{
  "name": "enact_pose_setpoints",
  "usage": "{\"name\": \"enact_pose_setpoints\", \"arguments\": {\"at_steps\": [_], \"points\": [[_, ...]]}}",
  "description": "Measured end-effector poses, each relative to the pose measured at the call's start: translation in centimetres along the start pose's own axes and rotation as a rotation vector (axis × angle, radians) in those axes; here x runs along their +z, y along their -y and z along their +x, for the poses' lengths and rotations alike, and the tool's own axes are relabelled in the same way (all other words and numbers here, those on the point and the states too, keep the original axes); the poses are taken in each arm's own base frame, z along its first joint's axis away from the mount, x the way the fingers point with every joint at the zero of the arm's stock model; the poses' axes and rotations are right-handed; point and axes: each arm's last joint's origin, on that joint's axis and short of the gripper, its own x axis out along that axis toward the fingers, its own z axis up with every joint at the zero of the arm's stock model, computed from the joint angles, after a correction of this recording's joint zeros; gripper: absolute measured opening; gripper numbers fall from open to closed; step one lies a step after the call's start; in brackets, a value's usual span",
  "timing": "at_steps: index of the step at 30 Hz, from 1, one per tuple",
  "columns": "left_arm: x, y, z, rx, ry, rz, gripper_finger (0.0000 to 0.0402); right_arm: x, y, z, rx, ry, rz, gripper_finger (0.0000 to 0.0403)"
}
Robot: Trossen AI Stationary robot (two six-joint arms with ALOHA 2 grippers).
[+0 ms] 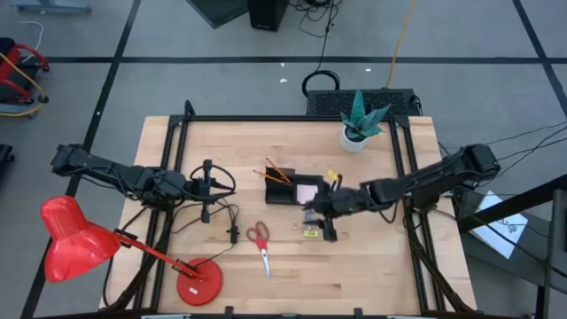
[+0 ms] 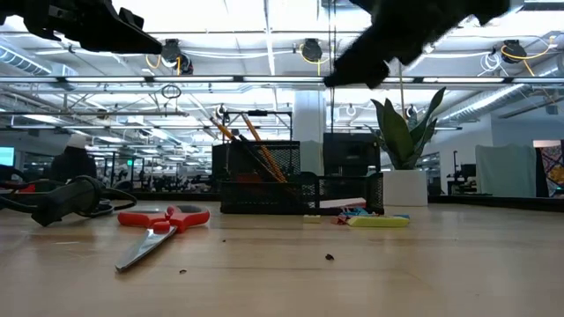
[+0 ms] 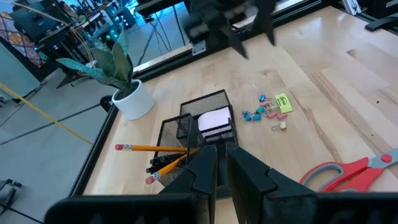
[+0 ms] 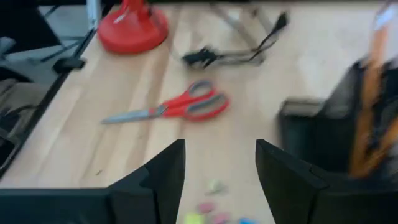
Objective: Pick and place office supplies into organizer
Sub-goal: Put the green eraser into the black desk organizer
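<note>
The black mesh organizer (image 1: 282,189) stands mid-table. Orange pencils (image 3: 155,149) lean out of its taller compartment, and a pink sticky-note pad (image 3: 214,118) lies in the lower one. Red-handled scissors (image 1: 260,244) lie flat on the wood nearer the front. Blue clips (image 3: 254,115) and a small yellow piece (image 3: 283,102) lie loose beside the organizer. My right gripper (image 4: 219,180) hovers open above these small items, with nothing between its fingers. My left gripper (image 3: 222,177) waits left of the organizer, raised, shut and holding nothing.
A red desk lamp (image 1: 75,239) stands with its base (image 1: 197,283) at the front left. Black cables (image 1: 217,190) lie between the left arm and the organizer. A white plant pot (image 1: 354,140) stands at the back. Bare wood lies at the front right (image 1: 381,275).
</note>
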Motion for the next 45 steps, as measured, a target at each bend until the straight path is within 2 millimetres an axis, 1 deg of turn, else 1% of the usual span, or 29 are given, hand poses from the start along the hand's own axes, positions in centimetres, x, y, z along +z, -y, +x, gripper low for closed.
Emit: {"name": "enact_pose_setpoints", "arguments": {"at_steps": [3, 5, 8, 12, 15, 19, 23, 27, 31, 36, 45], "points": [[0.0, 0.0, 0.0, 0.0, 0.001, 0.02, 0.0044, -2.0, -0.8, 0.7, 0.017, -0.032, 0.034, 0.0182], [0.1, 0.0, 0.0, 0.003, 0.01, 0.038, 0.0044, -3.5, -1.1, 1.3, -0.014, -0.069, 0.047, 0.0182], [0.1, 0.0, 0.0, 0.004, 0.012, 0.059, 0.0044, -5.4, -1.6, 2.1, -0.03, -0.106, 0.024, 0.0182], [0.1, 0.0, 0.0, 0.004, 0.012, 0.058, 0.0044, -6.8, -2.3, 3.2, -0.036, -0.146, -0.037, 0.0181], [0.1, 0.0, 0.0, 0.004, 0.012, 0.058, 0.0044, -7.4, -2.4, 3.8, -0.032, -0.159, -0.039, 0.0187], [0.1, 0.0, 0.0, 0.004, 0.012, 0.056, 0.0044, -8.0, -2.2, 4.5, -0.007, -0.195, 0.012, 0.0206], [0.1, 0.0, 0.0, 0.003, 0.01, 0.038, 0.0044, -8.7, -2.2, 5.0, -0.017, -0.223, 0.035, 0.0226], [0.1, 0.0, 0.0, 0.002, 0.008, 0.014, 0.0044, -9.0, -2.1, 5.2, -0.025, -0.238, 0.035, 0.0235], [0.1, 0.0, 0.0, 0.002, 0.008, -0.002, 0.0044, -9.1, -1.8, 5.2, -0.061, -0.251, 0.033, 0.0233], [0.1, 0.0, 0.0, 0.002, 0.008, 0.0, 0.0044, -9.4, -1.7, 5.1, -0.07, -0.282, 0.049, 0.022], [0.1, 0.0, 0.0, 0.002, 0.008, 0.0, 0.0044, -9.7, -2.3, 4.9, -0.068, -0.31, 0.047, 0.0202]]}}
